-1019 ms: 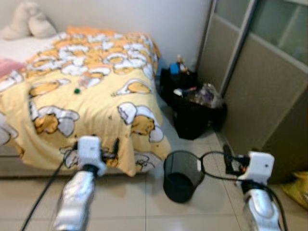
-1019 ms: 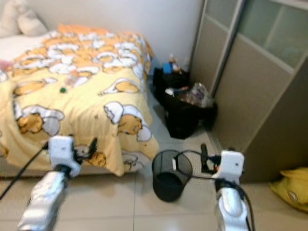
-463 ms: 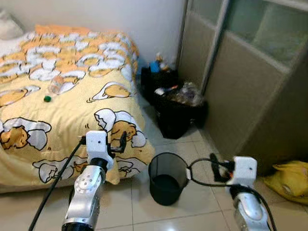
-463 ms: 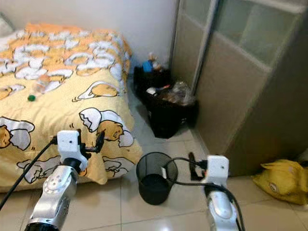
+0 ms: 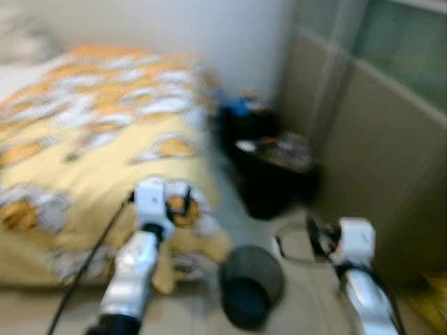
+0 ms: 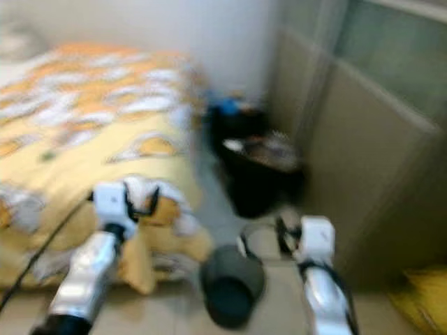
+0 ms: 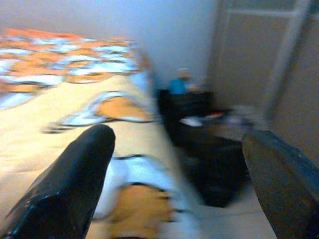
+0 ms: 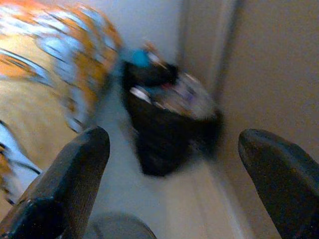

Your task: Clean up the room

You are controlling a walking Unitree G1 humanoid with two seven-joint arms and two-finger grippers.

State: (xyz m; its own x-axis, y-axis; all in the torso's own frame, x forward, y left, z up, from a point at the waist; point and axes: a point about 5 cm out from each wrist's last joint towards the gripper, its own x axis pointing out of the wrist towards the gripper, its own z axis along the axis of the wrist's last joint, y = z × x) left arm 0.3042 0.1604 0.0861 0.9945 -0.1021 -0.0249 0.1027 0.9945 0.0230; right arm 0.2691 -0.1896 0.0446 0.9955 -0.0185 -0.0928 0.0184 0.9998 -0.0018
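Blurred view: left gripper (image 7: pixel 174 164) and right gripper (image 8: pixel 169 174), both with fingers spread wide and empty. A round black bin (image 5: pixel 250 293) stands on the floor between them, beside the bed (image 5: pixel 77 153) (yellow patterned cover).

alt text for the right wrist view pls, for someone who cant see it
Blurred view along the right end effector, its two black fingers spread wide and holding nothing. Between them, a full black bin stands on a pale floor, with a yellow-and-orange bedspread on one side and a beige panel on the other.
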